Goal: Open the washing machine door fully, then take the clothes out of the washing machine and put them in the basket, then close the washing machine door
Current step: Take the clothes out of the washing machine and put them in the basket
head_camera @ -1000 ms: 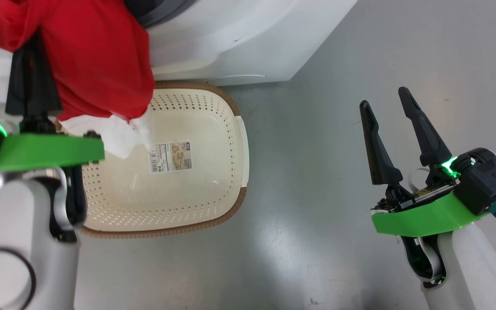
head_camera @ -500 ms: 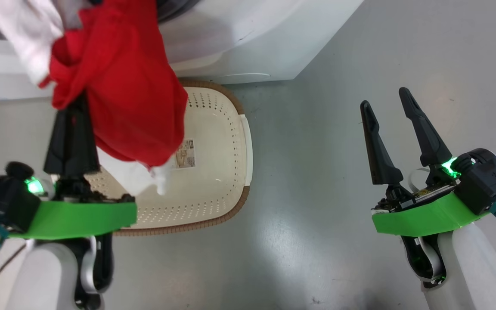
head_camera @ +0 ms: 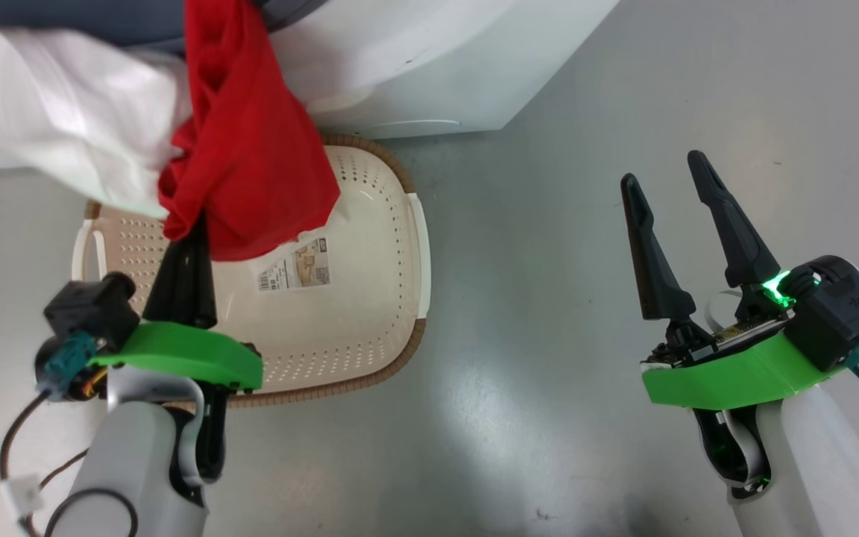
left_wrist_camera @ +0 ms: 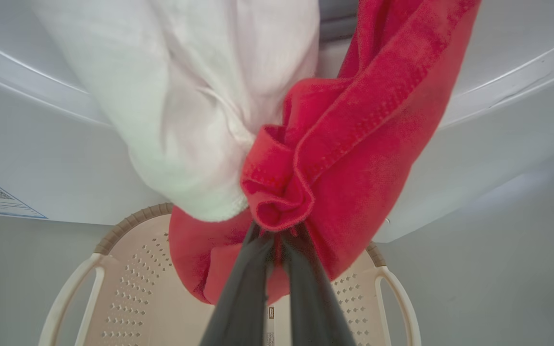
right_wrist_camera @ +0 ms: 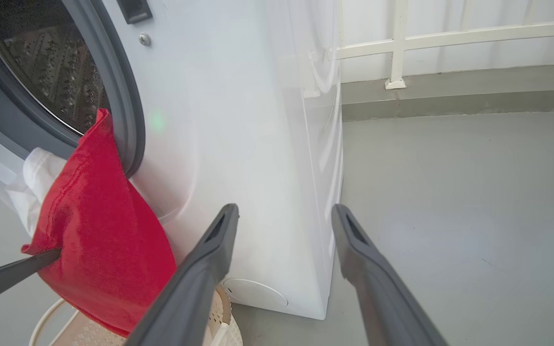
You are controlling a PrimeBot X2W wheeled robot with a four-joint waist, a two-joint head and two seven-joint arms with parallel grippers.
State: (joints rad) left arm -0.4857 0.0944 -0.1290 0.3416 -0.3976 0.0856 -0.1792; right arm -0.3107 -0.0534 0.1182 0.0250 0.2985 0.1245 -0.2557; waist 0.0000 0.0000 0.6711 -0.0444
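The cream perforated plastic basket (head_camera: 355, 328) sat on the grey floor (head_camera: 549, 373) just before the big white front-loading washing machine (head_camera: 414, 67), its far rim near the machine's base. The red and white fabric clothes (head_camera: 250, 171) hung from the machine's opening down over the basket's far left part, pinched in the left hand (head_camera: 189, 246) above the basket. The right hand (head_camera: 662, 171) hovered over the floor, well to the basket's right.

The grey floor (head_camera: 549, 388) is smooth and glossy. On it stand the washing machine (head_camera: 429, 67) and, just beside its front, the basket (head_camera: 420, 253).

Bright even light; floor (head_camera: 489, 403) glary; clothes (head_camera: 79, 119) blurred (edges bowed).
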